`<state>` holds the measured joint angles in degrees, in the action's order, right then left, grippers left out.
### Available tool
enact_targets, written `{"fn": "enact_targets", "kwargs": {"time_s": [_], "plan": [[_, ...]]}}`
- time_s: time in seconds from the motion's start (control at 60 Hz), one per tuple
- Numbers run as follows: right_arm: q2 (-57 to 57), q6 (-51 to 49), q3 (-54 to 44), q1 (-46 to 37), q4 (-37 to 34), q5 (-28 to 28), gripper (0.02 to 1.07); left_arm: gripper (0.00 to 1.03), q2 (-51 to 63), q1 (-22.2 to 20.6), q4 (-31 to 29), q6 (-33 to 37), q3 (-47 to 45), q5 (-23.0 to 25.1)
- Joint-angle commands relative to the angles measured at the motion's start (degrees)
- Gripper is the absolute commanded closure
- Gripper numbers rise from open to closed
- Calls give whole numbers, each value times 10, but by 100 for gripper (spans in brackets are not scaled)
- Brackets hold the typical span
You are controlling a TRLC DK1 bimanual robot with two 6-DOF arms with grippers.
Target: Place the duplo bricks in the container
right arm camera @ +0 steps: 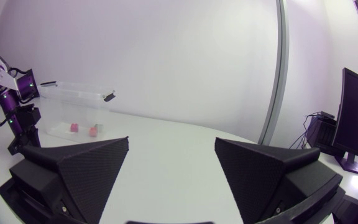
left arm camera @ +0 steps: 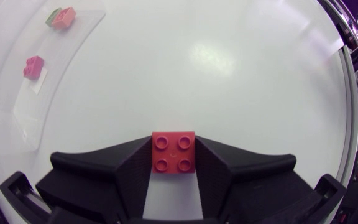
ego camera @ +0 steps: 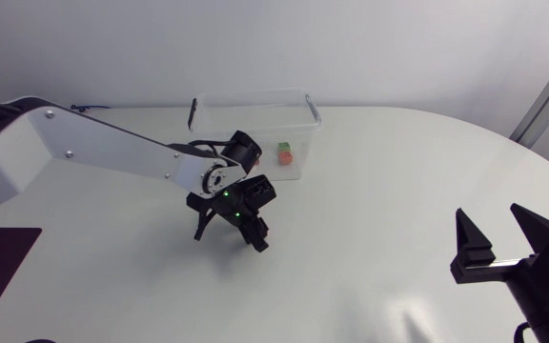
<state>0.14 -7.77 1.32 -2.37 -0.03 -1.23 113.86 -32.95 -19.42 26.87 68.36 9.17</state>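
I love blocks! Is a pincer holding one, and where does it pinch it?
Yes. The left pincer holds the red brick by its two opposite sides. The right pincer is open and empty.

My left gripper (left arm camera: 174, 146) matte black, the red brick (left arm camera: 174, 152) it clamps plain and unpatterned, desk (ego camera: 379, 191) glossy white, container (ego camera: 251, 95) clear, a pink brick, an orange-pink brick and a green brick (left arm camera: 61, 17) inside, my right gripper (right arm camera: 171, 162) black too.

The brick (left arm camera: 174, 151) in left gripper (left arm camera: 174, 157); container (ego camera: 299, 99) behind.
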Motion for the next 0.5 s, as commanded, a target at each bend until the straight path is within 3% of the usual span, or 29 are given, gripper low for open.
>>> {"fn": "enact_targets", "kwargs": {"time_s": [0.0,0.283,0.483], "plan": [[-4,-10,-13,-4,-5,0,7,81,-70,11,-11,10,-39,5],[-4,-10,-13,-4,-5,0,7,81,-356,70,-11,0,-134,2],[-4,-10,-13,-4,-5,0,7,81,-415,98,-11,0,-143,-13]]}}
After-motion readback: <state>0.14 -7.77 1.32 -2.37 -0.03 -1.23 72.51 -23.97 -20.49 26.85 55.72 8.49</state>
